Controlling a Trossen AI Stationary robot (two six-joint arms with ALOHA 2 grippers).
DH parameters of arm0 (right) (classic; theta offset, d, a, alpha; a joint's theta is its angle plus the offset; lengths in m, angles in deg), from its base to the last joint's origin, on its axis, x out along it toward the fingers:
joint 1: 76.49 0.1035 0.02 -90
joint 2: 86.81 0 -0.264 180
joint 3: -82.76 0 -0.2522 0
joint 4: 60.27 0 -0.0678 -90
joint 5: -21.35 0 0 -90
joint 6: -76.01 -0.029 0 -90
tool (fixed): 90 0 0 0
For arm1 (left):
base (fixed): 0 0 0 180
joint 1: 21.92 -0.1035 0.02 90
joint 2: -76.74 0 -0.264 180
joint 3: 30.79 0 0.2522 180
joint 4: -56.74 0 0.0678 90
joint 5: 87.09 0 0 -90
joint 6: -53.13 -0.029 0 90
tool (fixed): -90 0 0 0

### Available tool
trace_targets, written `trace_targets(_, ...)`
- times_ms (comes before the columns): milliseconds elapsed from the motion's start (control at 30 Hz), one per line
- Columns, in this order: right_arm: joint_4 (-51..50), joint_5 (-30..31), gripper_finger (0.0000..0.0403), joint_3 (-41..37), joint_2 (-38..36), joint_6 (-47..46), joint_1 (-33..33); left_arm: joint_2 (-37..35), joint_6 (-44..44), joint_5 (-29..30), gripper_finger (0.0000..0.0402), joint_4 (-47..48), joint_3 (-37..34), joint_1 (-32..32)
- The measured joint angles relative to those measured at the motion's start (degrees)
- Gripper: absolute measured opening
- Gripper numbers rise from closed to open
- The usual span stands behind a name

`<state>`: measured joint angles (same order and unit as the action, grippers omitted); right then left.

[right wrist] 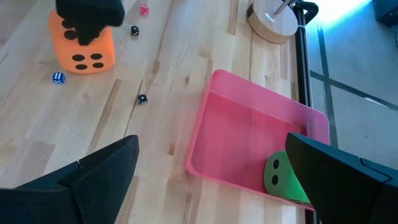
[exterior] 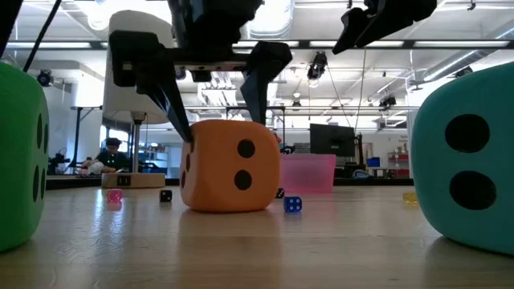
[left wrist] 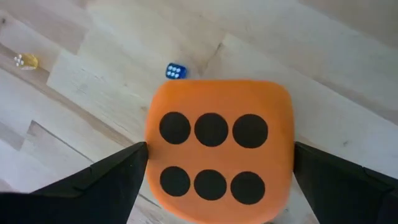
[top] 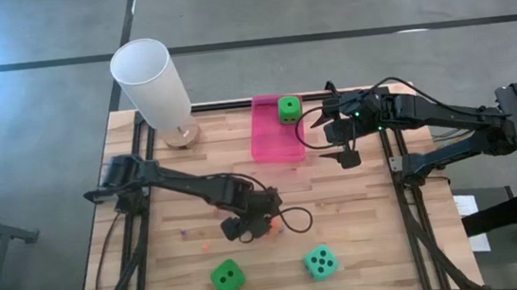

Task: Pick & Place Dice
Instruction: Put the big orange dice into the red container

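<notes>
The orange-red die (left wrist: 217, 102) rests on the wooden table, six pips up. My left gripper (left wrist: 221, 149) hangs over it, pointing steeply down and open, with one finger close beside each of two opposite sides (exterior: 221, 120). A green die (top: 226, 277) and a teal die (top: 320, 263) sit near the table's front edge. Another green die (top: 288, 110) lies in the far end of the pink tray (top: 273, 144). My right gripper (top: 342, 146) is open and empty, raised above the table just right of the tray.
A tall white cylinder on a round wooden base (top: 153, 84) stands at the far left. Tiny dice lie scattered on the table: blue (left wrist: 176, 71), yellow (left wrist: 25, 61), black (right wrist: 142, 98). A black cable loop (top: 296, 219) hangs beside my left gripper.
</notes>
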<state>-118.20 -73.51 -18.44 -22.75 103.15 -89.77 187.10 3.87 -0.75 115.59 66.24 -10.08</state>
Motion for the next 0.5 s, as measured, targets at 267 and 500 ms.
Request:
trace_targets(267,-0.02,0.00,0.0400,0.00,0.00,-0.01,0.02,0.15,2.20,-0.04,0.0395,-0.64,0.02,-0.36)
trace_targets(500,-0.02,-0.01,0.0400,0.00,0.00,-0.07,0.00,-0.19,6.05,-0.90,0.0395,-0.01,0.09,0.00)
